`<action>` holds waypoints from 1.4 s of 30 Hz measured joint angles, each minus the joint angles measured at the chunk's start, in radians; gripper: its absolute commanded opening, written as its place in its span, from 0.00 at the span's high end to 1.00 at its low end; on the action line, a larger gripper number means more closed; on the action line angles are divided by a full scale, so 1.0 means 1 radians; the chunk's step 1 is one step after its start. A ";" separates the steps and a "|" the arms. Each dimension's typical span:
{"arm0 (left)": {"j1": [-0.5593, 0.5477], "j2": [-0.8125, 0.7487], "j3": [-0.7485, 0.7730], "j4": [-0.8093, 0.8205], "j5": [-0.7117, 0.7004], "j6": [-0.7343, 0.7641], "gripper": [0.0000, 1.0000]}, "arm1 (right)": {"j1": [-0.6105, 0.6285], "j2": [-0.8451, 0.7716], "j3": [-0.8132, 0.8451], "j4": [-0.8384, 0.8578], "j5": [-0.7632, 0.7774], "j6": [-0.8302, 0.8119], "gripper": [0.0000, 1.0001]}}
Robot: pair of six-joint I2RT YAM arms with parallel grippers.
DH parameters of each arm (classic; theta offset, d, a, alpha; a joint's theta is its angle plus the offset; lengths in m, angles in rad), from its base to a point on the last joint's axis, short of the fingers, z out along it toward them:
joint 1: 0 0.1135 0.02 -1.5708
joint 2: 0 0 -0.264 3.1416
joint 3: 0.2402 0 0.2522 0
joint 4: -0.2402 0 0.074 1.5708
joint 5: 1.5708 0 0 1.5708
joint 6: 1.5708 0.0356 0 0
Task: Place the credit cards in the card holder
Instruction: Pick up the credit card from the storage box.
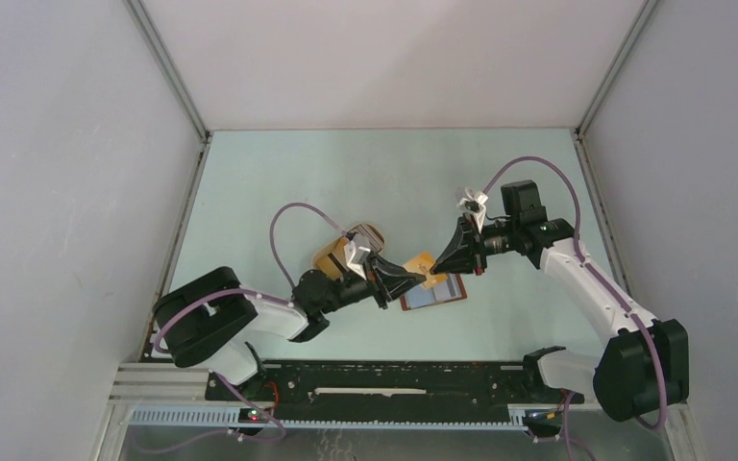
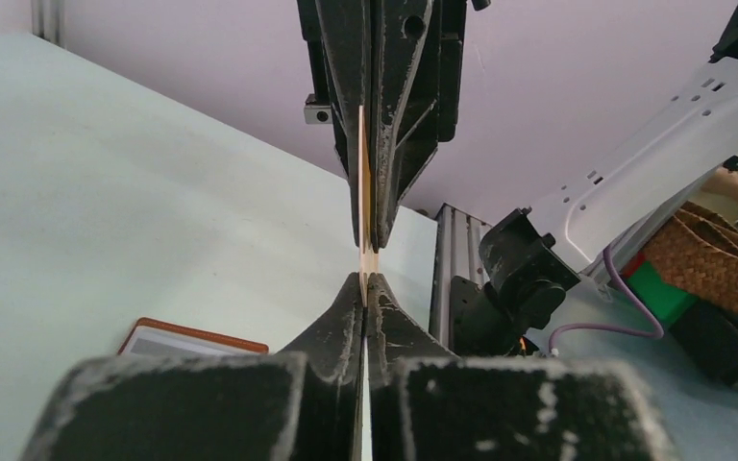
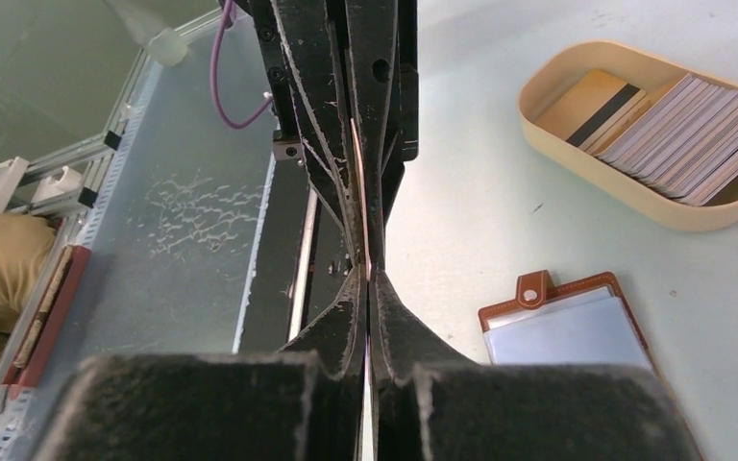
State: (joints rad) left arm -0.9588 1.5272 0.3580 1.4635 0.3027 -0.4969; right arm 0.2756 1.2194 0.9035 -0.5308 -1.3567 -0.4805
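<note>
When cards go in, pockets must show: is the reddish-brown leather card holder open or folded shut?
Open: the reddish-brown leather card holder lies spread flat, bluish-grey pocket facing up.

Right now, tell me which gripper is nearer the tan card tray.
Left. The left gripper sits right beside the tan card tray, its wrist over its edge; the right gripper is farther off, across the orange card both hold.

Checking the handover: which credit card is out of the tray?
The orange card, pinched edge-on in the air between the left gripper and the right gripper. The other cards lie stacked in the tan tray.
</note>
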 measured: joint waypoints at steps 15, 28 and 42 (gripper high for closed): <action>0.087 -0.026 0.016 -0.185 0.230 -0.107 1.00 | 0.000 -0.003 0.073 -0.167 0.101 -0.140 0.29; 0.087 -0.216 0.161 -0.866 0.285 0.092 1.00 | 0.039 0.064 0.111 -0.257 0.160 -0.166 0.37; 0.087 -0.218 0.188 -0.988 0.308 0.140 1.00 | 0.102 0.120 0.118 -0.266 0.180 -0.170 0.50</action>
State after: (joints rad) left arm -0.8722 1.3094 0.5465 0.4755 0.6106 -0.3573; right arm 0.3779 1.3392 1.0218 -0.7963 -1.1767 -0.6502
